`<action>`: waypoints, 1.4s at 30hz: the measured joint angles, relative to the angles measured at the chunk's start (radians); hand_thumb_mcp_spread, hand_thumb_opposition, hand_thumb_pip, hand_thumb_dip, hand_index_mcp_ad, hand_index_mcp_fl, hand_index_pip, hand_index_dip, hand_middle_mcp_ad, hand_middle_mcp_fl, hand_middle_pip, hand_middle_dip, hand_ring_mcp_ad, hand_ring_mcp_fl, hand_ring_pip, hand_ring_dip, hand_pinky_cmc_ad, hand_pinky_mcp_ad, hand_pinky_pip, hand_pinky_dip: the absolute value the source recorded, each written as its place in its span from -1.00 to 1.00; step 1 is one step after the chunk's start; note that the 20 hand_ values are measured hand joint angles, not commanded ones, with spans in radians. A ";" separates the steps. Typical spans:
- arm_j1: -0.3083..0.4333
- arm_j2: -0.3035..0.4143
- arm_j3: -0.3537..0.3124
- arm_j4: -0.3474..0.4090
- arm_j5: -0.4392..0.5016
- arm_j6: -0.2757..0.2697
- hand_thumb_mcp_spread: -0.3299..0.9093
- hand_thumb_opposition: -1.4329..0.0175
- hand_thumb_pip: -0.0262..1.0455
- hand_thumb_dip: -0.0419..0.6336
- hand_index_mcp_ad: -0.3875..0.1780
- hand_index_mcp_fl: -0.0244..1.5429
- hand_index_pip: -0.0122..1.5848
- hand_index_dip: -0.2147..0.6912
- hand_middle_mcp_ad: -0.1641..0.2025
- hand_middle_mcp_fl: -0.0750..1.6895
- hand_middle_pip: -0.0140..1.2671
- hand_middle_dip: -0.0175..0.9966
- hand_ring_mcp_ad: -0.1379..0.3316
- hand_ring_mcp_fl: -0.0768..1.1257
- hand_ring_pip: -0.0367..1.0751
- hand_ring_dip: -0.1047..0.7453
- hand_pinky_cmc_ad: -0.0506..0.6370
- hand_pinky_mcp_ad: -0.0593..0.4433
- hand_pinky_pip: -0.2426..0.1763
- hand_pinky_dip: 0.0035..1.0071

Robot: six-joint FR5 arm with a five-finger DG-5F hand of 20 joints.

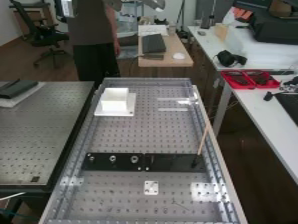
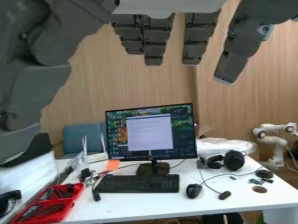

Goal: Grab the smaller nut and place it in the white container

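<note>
"What's at the near end?"

"A small white plate lies on the metal bench. Just beyond it is the black strip, with three small metal pieces in a row toward the high view's left. The smaller nut is, I'd guess, the leftmost; their size makes me unsure."

"And the stick?"

"It leans up from the strip's other end, well apart from the nuts."

"How will the nut handle?"

"Light for its size, I'd think, but hard and stiff. Squeezing won't hurt it. The trouble is slipping: smooth metal, little to grip. I'd pinch opposite outer sides low down, square on, then lift straight up. Catch only the top edge and it may tip or shoot out."

"Might the fingers bump its neighbour?"

"They could; they look thick beside it. Come down carefully."

"Where does it go?"

"Farther along, into the white container on its flat base. A low release should stop a bounce."

"And the hand?"

"In the wrist view it's wide open, fingers nearly straight, thumb well apart, nothing held. The first step, reaching the nut, remains to be done."
</note>
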State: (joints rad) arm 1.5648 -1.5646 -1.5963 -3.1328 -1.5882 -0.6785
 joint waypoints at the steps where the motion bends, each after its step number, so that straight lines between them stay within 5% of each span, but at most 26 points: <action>1: 0.001 0.000 -0.001 0.000 0.001 0.001 0.00 -0.01 -0.42 -0.78 0.38 -0.95 -0.89 -0.59 -0.05 -0.93 -0.74 -0.62 0.18 -0.87 -0.65 -0.72 0.30 0.42 -0.29 0.00; 32: 0.007 0.017 -0.039 0.020 0.014 0.010 0.00 -0.01 -0.39 -0.79 0.40 -0.95 -0.89 -0.62 -0.05 -0.92 -0.74 -0.62 0.19 -0.87 -0.65 -0.72 0.30 0.41 -0.29 0.00; 42: 0.012 0.028 -0.107 0.062 0.019 0.008 0.00 -0.01 -0.36 -0.77 0.40 -0.95 -0.89 -0.62 -0.04 -0.92 -0.74 -0.62 0.18 -0.87 -0.65 -0.72 0.30 0.49 -0.29 0.00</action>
State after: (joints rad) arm 1.5764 -1.5366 -1.7037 -3.0706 -1.5688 -0.6706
